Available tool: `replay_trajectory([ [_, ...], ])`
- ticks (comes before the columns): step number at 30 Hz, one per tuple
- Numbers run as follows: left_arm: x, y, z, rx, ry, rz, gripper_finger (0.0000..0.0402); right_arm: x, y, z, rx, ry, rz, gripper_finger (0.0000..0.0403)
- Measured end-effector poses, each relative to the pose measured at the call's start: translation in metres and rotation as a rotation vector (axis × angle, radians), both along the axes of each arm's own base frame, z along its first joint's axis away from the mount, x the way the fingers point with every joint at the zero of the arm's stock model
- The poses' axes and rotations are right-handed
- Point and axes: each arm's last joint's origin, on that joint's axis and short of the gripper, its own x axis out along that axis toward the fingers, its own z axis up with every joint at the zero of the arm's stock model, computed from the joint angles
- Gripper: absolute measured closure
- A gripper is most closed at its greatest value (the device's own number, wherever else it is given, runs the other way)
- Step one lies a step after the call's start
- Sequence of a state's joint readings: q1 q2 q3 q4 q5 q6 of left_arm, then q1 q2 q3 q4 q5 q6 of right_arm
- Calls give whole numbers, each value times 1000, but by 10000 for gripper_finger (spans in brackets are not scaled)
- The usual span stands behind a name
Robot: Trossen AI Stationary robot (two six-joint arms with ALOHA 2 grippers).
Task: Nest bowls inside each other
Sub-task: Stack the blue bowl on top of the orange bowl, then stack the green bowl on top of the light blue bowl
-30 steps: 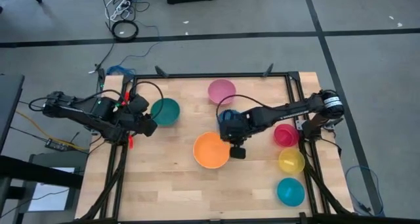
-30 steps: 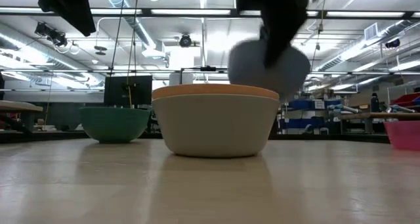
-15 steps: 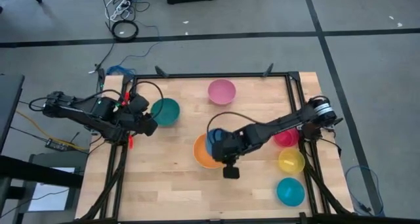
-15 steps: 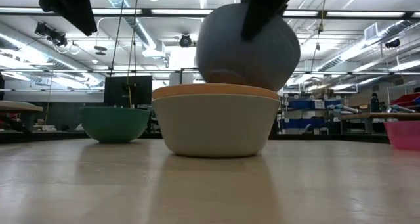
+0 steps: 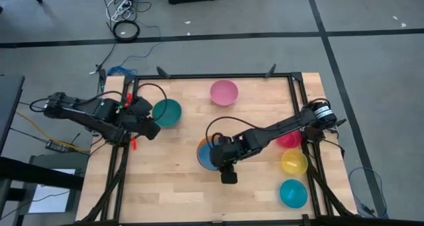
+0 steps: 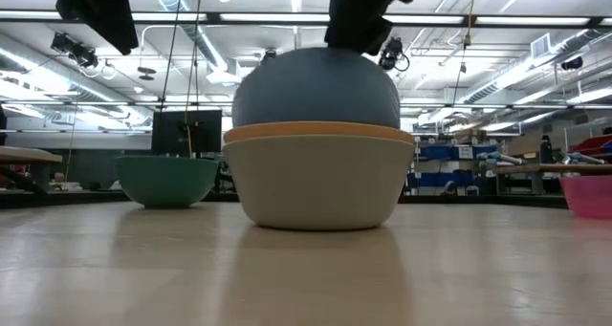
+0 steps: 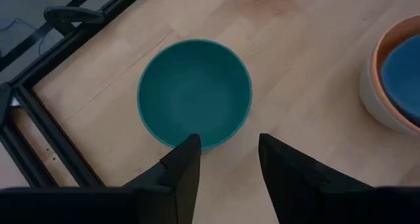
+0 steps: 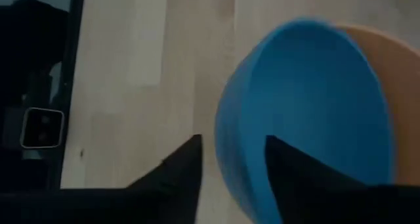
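A blue bowl (image 8: 315, 112) lies tilted inside an orange bowl (image 6: 316, 132), which is grey-white outside (image 6: 316, 187), near the table's middle. In the low view the blue bowl's (image 6: 316, 82) underside shows as a dome above the orange rim. My right gripper (image 8: 233, 140) is open right over it, also seen in the high view (image 5: 215, 153). At the table's left, my left gripper (image 7: 228, 140) hangs open above the near rim of a dark green bowl (image 7: 195, 92) that stands on its base. My right gripper stands astride the blue bowl's rim (image 8: 226, 152), one finger inside the bowl and one outside, coming slanting from above. Bare table shows between the outer finger (image 8: 187, 165) and the wall. Whether the inner finger touches the bowl I cannot tell.
A pink bowl (image 5: 224, 92) stands at the far middle. Magenta-red (image 5: 288, 138), yellow (image 5: 294, 163) and cyan (image 5: 293, 193) bowls line the right edge. A black frame (image 5: 212, 76) runs round the wooden table.
My right gripper has carried the blue bowl toward the table's near edge and a little left, over the orange bowl. The blue bowl, lifted clear before, now lies tilted in the orange bowl.
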State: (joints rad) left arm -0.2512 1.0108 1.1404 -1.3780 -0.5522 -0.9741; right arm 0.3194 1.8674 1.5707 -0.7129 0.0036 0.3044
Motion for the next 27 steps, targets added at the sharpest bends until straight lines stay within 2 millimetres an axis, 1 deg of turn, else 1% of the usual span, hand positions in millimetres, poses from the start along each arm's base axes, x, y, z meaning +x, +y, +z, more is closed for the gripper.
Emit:
replay_trajectory([
  [3, 7, -2, -4, 1, 36, -3, 239, -2, -3, 7, 5, -25, -8, 190],
  [5, 14, -4, -9, -8, 74, -12, 239, -4, -7, 16, -10, -52, -19, 170],
  [8, 26, -8, -18, -11, 143, -35, 239, -13, -14, 36, -63, -123, -49, 159],
  [12, 45, -14, -33, -23, 248, -73, 239, -32, -25, 69, -139, -228, -93, 163],
  [18, 77, -23, -61, -5, 362, -145, 239, -76, -48, 122, -252, -363, -193, 177],
  [21, 89, -22, -76, 45, 449, -161, 239, -101, -57, 145, -291, -434, -241, 180],
  [24, 97, -18, -86, 72, 512, -170, 239, -125, -65, 164, -299, -494, -282, 183],
  [27, 102, -12, -93, 78, 555, -178, 239, -143, -68, 175, -308, -530, -309, 186],
])
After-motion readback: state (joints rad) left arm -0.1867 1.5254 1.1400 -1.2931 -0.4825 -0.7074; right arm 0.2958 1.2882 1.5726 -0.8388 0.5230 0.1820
